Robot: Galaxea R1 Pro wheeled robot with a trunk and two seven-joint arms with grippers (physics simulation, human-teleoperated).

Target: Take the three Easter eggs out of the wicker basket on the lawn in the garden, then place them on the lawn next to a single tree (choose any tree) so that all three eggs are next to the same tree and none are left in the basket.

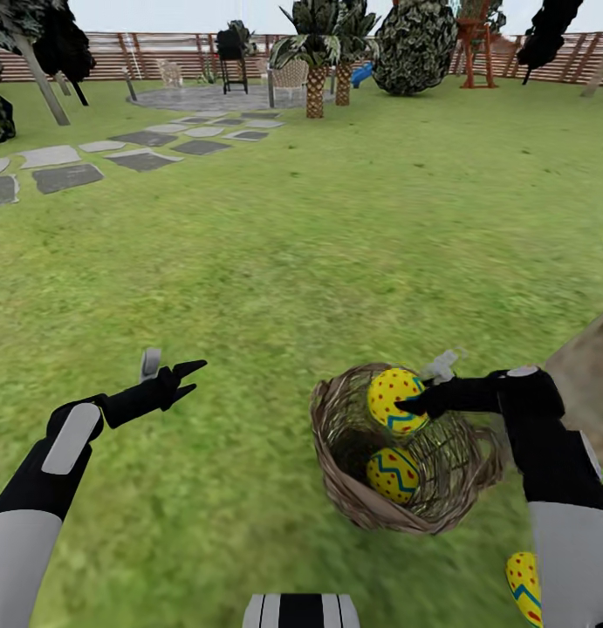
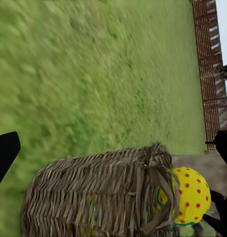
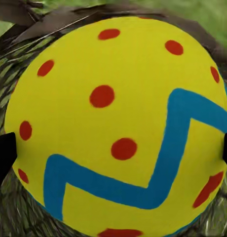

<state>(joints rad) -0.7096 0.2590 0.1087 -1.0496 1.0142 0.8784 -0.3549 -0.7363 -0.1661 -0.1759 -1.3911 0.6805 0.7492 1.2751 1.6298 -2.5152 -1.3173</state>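
The brown wicker basket (image 1: pixel 345 488) stands on the lawn (image 1: pixel 275 262) at the lower right, also seen side-on in the left wrist view (image 2: pixel 94 197). My right gripper (image 1: pixel 407 404) is shut on one yellow Easter egg (image 1: pixel 390 392) at the basket's rim. Its black fingertips (image 3: pixel 2 158) press both sides of that egg (image 3: pixel 118 98). A second egg (image 1: pixel 393 474) lies inside the basket. A third egg (image 1: pixel 522 584) rests on the grass by my right forearm, near the pale tree trunk (image 1: pixel 589 371). My left gripper (image 1: pixel 186 380) hovers open and empty left of the basket.
Grey stepping stones (image 1: pixel 65 174) lead to a paved patio (image 1: pixel 214 96) at the far left. Two short palms (image 1: pixel 316 83), a dark bush (image 1: pixel 414 48) and a playset (image 1: pixel 476 44) stand before the brown slat fence (image 1: pixel 161 52). Open grass stretches ahead.
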